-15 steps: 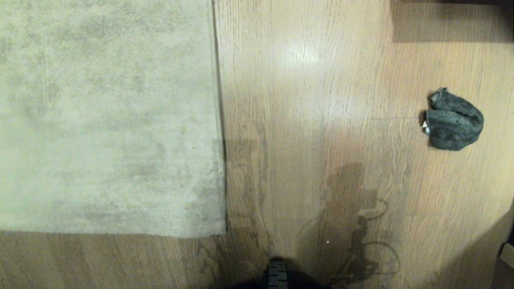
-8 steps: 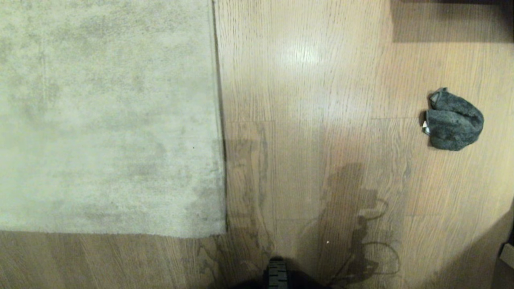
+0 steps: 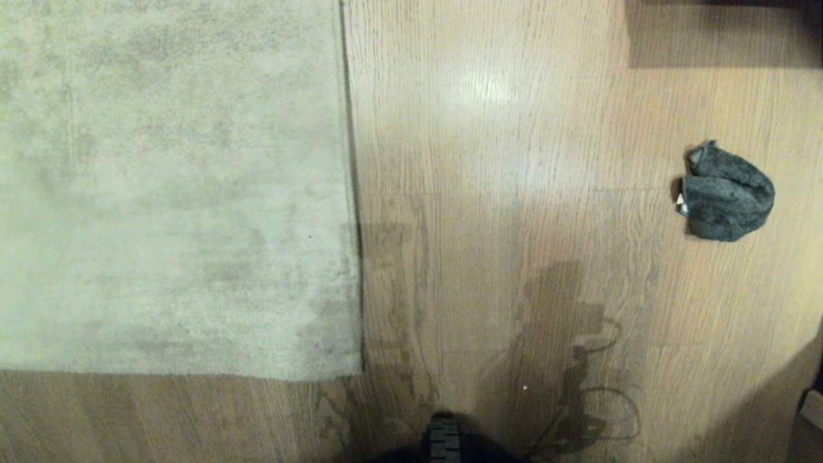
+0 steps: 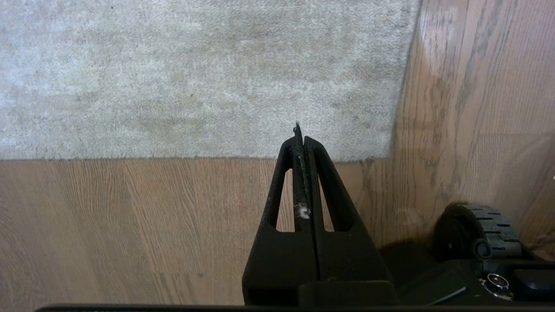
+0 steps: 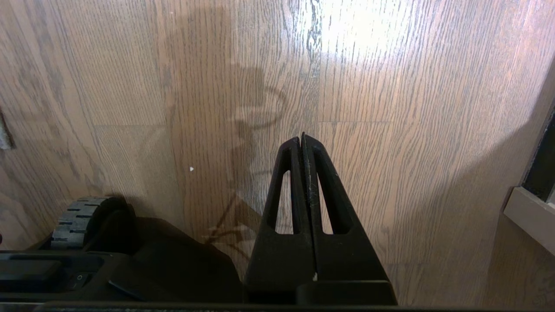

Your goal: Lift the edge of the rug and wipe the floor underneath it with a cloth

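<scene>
The pale grey-beige rug lies flat on the left of the head view, its rug edge running straight down to a square corner. A dark grey-teal cloth sits crumpled on the wooden floor at the far right. Neither arm shows in the head view. My left gripper is shut and empty, hanging above the floor just before the rug's near border. Over bare planks my right gripper is shut and holds nothing.
The robot's base wheel shows at the bottom middle, also seen as a wheel beside the left arm. A dark shadowed strip lies at the top right. A pale furniture edge stands at the right.
</scene>
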Robot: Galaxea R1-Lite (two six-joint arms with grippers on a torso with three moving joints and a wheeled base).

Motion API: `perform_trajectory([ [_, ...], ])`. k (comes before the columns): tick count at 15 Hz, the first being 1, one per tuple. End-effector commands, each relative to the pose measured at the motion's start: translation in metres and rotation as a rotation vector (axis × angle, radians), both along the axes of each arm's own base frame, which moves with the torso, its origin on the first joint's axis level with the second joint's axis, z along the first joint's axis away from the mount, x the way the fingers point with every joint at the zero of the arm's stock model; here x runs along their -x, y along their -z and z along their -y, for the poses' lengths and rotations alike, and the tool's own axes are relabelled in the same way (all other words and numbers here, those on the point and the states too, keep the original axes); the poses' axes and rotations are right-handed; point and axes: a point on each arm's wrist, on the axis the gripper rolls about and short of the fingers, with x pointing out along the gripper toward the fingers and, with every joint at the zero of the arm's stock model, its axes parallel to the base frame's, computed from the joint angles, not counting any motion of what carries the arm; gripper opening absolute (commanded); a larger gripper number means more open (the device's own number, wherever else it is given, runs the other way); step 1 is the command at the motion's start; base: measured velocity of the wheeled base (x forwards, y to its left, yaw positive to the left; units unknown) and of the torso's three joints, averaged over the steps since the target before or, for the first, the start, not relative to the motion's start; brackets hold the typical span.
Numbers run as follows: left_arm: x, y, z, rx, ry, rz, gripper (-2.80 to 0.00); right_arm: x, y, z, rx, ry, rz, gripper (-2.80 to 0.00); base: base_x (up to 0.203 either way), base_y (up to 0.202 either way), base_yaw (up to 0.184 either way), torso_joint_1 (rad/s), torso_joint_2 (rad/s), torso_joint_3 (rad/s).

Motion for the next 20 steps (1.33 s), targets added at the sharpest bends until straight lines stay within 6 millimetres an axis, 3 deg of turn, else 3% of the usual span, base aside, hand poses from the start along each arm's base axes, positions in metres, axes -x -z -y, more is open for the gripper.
perform_trajectory([
  [1, -0.0001, 0.0001, 0.0, 0.004, 0.0, -0.003, -2.8, -0.0002, -0.0001, 0.0, 0.0, -0.001, -0.002, -2.8, 0.0, 0.0, 0.0, 0.0, 0.0, 0.0],
  [6, -0.0001, 0.0, 0.0, 0.009, -0.001, -0.001, -2.8, -0.0002, -0.0001, 0.0, 0.0, -0.001, -0.002, -2.8, 0.0, 0.0, 0.0, 0.0, 0.0, 0.062],
  [20, 0.0, -0.0003, -0.0002, 0.023, -0.011, 0.004, -2.8, -0.0002, -0.0001, 0.0, 0.0, -0.001, -0.002, -2.8, 0.0, 0.0, 0.0, 0.002, 0.0, 0.197],
])
